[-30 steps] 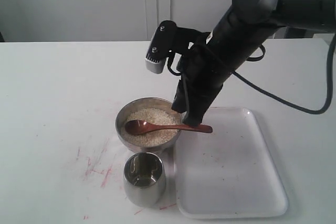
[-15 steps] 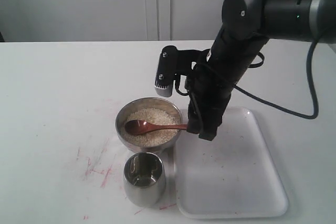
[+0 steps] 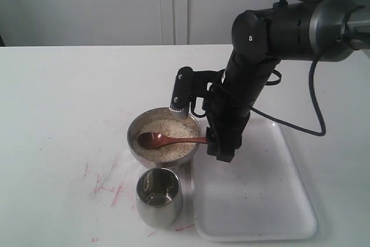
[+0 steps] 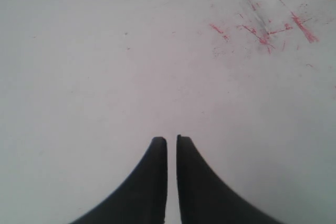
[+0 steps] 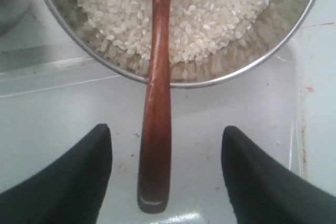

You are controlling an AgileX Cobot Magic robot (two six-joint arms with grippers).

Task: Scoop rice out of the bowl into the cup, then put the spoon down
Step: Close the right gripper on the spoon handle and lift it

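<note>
The steel bowl [image 3: 163, 121] holds off-white rice [image 3: 173, 128]. A reddish-brown wooden spoon [image 3: 167, 139] lies in it, its oval end on the rice and its handle [image 5: 156, 145] sticking out over the rim above the white tray [image 3: 254, 201]. My right gripper [image 5: 165, 137] is open, one finger on each side of the handle end, not touching it. The steel cup [image 3: 158, 197] stands just in front of the bowl. My left gripper [image 4: 171, 140] is shut on nothing above bare table; it is out of the exterior view.
Red scribble marks [image 3: 110, 186] stain the white table left of the cup. The tray's raised rim [image 3: 196, 201] runs close beside the cup and bowl. The right arm [image 3: 248, 85] leans over the tray's back edge.
The right arm has come down toward the spoon's handle, and its open fingers now straddle the handle end. Spoon, bowl and cup have not moved.
</note>
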